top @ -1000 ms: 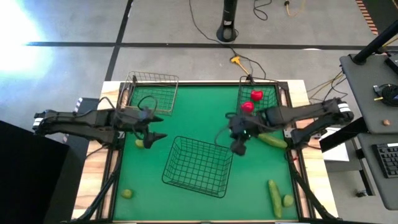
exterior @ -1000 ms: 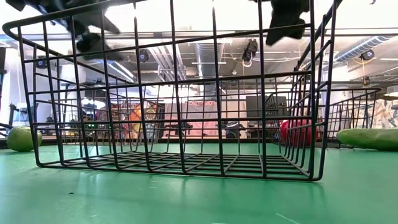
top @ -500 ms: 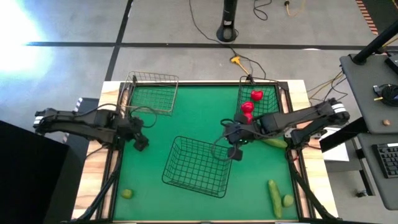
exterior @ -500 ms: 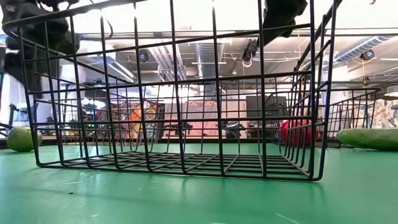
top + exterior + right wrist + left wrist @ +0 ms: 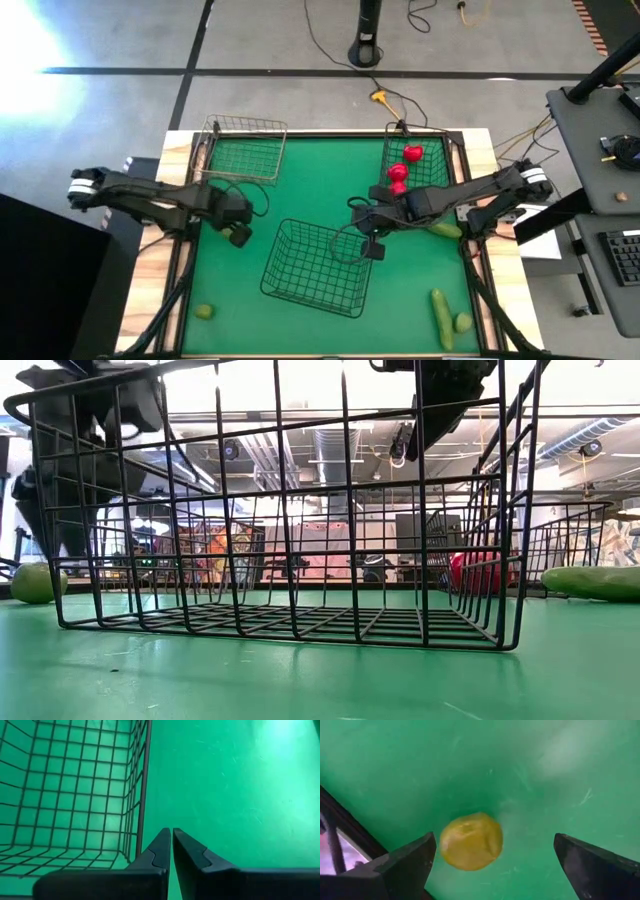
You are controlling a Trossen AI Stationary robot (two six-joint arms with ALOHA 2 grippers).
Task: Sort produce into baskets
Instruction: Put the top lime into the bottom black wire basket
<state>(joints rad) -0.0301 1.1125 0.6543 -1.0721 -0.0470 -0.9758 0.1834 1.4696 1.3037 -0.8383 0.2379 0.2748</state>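
Observation:
A yellow-green lime [image 5: 471, 841] lies on the green table by its left edge. My left gripper [image 5: 495, 867] points down over it, open, one finger on each side and clear of it; in the high view the gripper [image 5: 238, 233] hides most of the lime. My right gripper [image 5: 171, 834] is shut and empty above the large wire basket's [image 5: 318, 265] far right corner [image 5: 142, 785]. Three red tomatoes [image 5: 405, 162] lie in the far right basket [image 5: 425, 150]. A cucumber [image 5: 441, 229] lies partly under the right arm.
A small wire basket [image 5: 243, 150] stands at the far left. Another lime [image 5: 204, 311] lies at the near left; a second cucumber [image 5: 441, 318] and a lime [image 5: 463, 322] lie at the near right. In the low view the large basket [image 5: 290, 560] fills the foreground.
My left gripper has sunk toward the lime, tipping from slanted to pointing straight down and rolling about; its fingers stay open. My right gripper, still shut, has moved a little toward the table's left and near edge, down toward the large basket's corner.

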